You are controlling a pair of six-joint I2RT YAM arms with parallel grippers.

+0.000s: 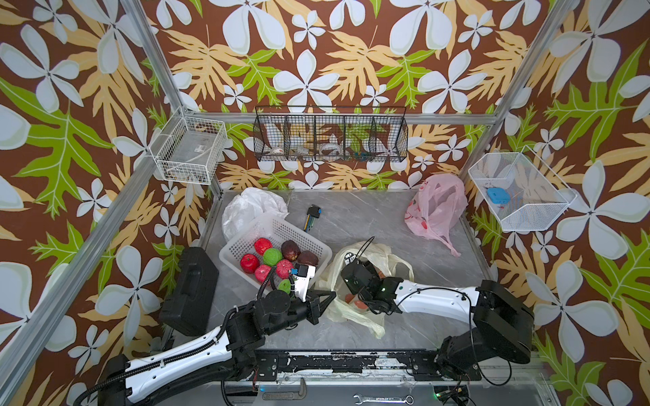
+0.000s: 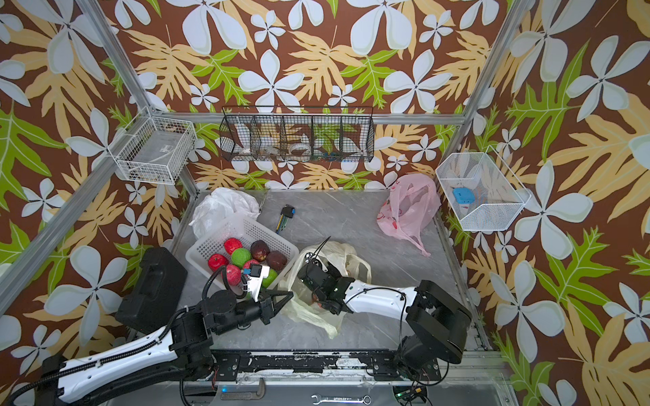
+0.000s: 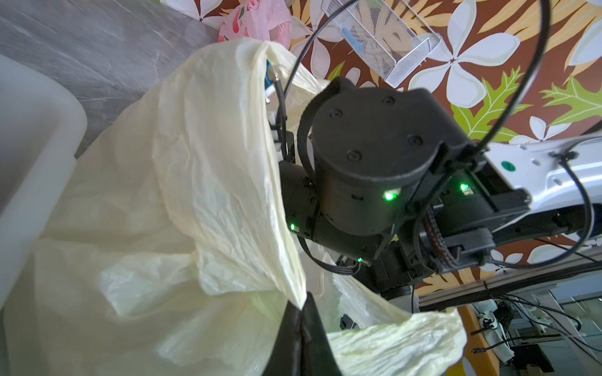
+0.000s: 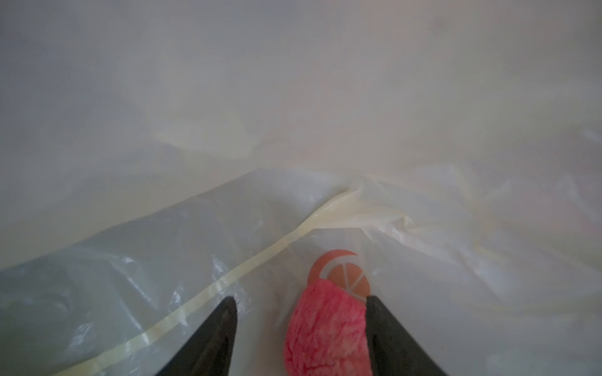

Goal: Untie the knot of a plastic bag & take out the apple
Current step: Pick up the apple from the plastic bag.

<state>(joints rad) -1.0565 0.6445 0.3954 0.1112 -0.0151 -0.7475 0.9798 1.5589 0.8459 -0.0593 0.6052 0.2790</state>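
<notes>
Grey marbled tabletop (image 1: pixel 369 218) carries a cream plastic bag (image 1: pixel 329 277). Inside it, the red apple (image 4: pixel 327 328) sits between the parted jaws of the right gripper (image 4: pixel 299 299), touching one finger only. Clamped on the bag's rim, the left gripper (image 3: pixel 301 325) sits just beside a white basket (image 1: pixel 267 228) of fruit.

Both top views are bright, evenly lit and pretty sharp, with only soft shadows under the arms on the table (image 1: pixel 404 218). The left wrist view has the white basket (image 3: pixel 32 146) blurred up close. The right wrist view is dim and milky inside the plastic bag (image 4: pixel 423 228), and only the apple (image 4: pixel 325 328) looks halfway crisp.
</notes>
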